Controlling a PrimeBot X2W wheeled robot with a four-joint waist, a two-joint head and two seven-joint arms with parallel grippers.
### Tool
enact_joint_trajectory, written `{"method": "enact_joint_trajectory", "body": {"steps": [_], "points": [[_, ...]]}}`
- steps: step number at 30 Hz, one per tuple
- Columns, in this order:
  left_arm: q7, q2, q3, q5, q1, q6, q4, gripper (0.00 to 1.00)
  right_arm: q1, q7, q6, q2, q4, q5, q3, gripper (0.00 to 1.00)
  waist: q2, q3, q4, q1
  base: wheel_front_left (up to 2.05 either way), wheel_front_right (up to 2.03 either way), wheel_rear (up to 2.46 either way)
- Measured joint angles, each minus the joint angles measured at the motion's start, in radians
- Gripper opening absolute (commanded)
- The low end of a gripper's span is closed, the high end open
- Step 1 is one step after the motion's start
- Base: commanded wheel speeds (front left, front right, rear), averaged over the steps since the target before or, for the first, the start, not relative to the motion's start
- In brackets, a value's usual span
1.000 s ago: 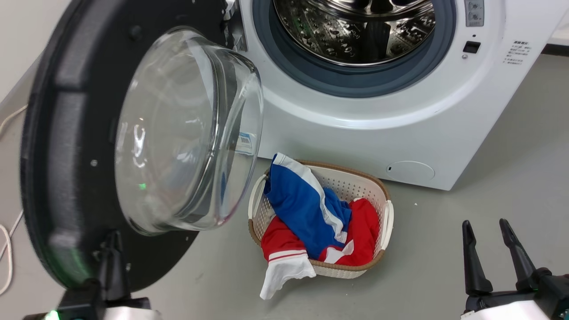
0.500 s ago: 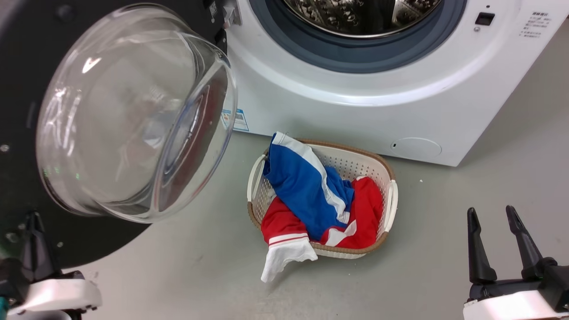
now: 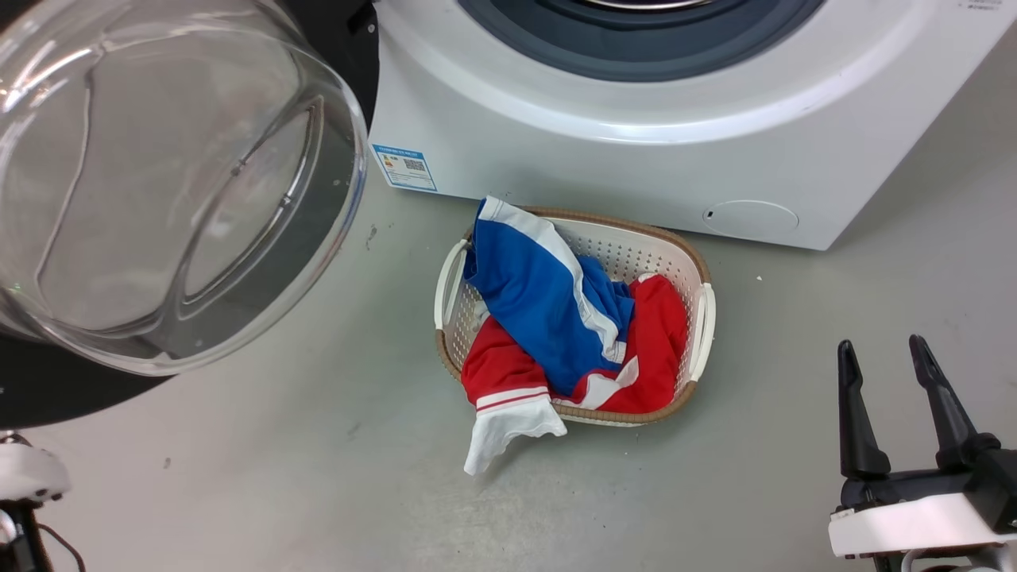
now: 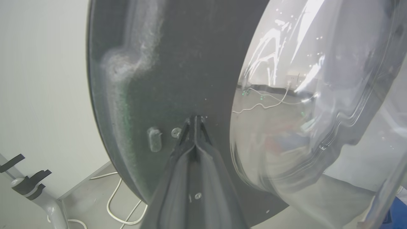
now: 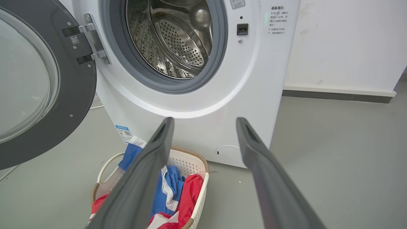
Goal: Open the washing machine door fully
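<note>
Left gripper [image 4: 195, 119]: fingers pressed together, tips at the black rim of the washing machine door [image 3: 159, 183]. The view is blurred there, so I can't tell if they touch. Door's left edge is cut off in the head view. It stands swung wide, left of the washing machine [image 3: 596, 159]. Right gripper [image 3: 881, 343]: fingers apart, holding nothing, above open floor [image 3: 318, 477]. Laundry basket [image 3: 703, 318] of clothes [image 3: 548, 318] sits just before the machine front.

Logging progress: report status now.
Left gripper shut, tips at washing machine door. Right gripper open, empty. Door wide open. Laundry basket on floor, apart from it.
</note>
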Motion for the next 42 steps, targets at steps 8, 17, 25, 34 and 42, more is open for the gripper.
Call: {"method": "enact_joint_trajectory", "body": {"steps": [8,17,25,34,42], "points": [[0.0,0.049,0.063,-0.01,-0.091,-0.05,0.118,0.0,-0.014,0.0,0.0,0.0,-0.003,-0.009,-0.003,1.0,0.0,0.037,-0.015,0.0,0.0,0.0,0.0],[0.0,0.105,0.104,-0.009,-0.211,-0.095,0.27,0.0,-0.04,0.0,0.0,0.0,-0.008,-0.024,-0.001,1.0,0.0,0.073,-0.031,0.0,0.0,0.0,0.0],[0.0,0.13,0.134,0.014,-0.274,-0.12,0.373,0.0,-0.047,0.0,0.0,0.0,-0.009,-0.027,0.0,1.0,0.0,0.092,-0.047,0.0,0.0,0.0,0.0],[0.0,0.125,0.16,0.062,-0.292,-0.14,0.409,0.0,-0.047,0.0,0.0,0.0,-0.002,-0.026,-0.004,1.0,0.0,0.072,-0.052,0.0,0.0,0.0,0.0],[0.003,0.085,0.187,0.13,-0.235,-0.157,0.271,0.0,-0.033,0.0,0.0,0.0,0.012,0.001,-0.007,1.0,0.0,0.004,-0.049,-0.0001,0.0,0.0,0.0]]}}
